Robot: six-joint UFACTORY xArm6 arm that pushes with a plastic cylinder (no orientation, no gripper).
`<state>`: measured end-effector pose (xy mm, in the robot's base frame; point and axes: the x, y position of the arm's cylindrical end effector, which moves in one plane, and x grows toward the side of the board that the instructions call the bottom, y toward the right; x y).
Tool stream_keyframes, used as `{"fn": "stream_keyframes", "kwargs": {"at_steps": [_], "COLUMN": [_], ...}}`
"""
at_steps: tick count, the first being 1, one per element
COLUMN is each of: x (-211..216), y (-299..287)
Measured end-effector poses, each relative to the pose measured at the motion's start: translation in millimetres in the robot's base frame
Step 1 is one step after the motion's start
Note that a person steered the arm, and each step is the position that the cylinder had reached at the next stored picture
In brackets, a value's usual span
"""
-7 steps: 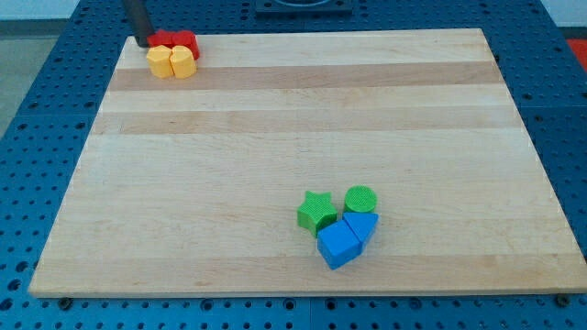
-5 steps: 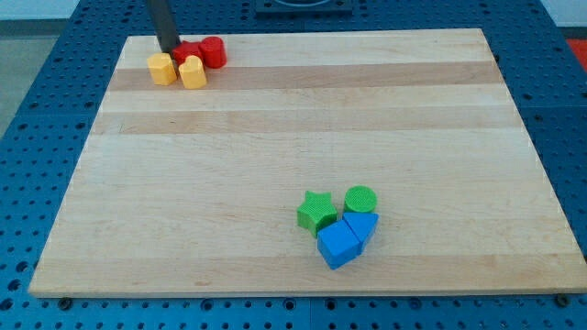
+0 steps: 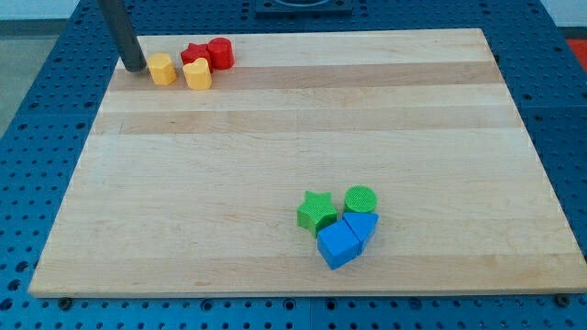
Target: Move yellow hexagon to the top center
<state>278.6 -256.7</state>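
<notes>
The yellow hexagon [image 3: 161, 69] lies near the board's top left corner. My tip [image 3: 134, 67] stands just to its left, close to it with a small gap showing. To the hexagon's right lies a second yellow block [image 3: 197, 73], heart-like in shape. Above that are a red star-like block [image 3: 193, 53] and a red cylinder-like block [image 3: 220, 52], side by side.
Lower right of centre sits a tight cluster: a green star [image 3: 316, 212], a green cylinder [image 3: 360, 199], a blue cube [image 3: 338, 244] and a blue triangular block [image 3: 362, 225]. The wooden board [image 3: 293, 128] lies on a blue perforated table.
My tip pushed right through the top-left cluster, spreading the red and yellow blocks rightwards, then moved back left and down to the yellow hexagon's left side.
</notes>
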Motion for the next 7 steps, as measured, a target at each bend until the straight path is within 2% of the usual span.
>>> {"fn": "stream_keyframes", "kwargs": {"at_steps": [1, 2, 3, 5, 7], "x": [19, 19, 19, 19, 14], "y": [35, 74, 83, 51, 92]}}
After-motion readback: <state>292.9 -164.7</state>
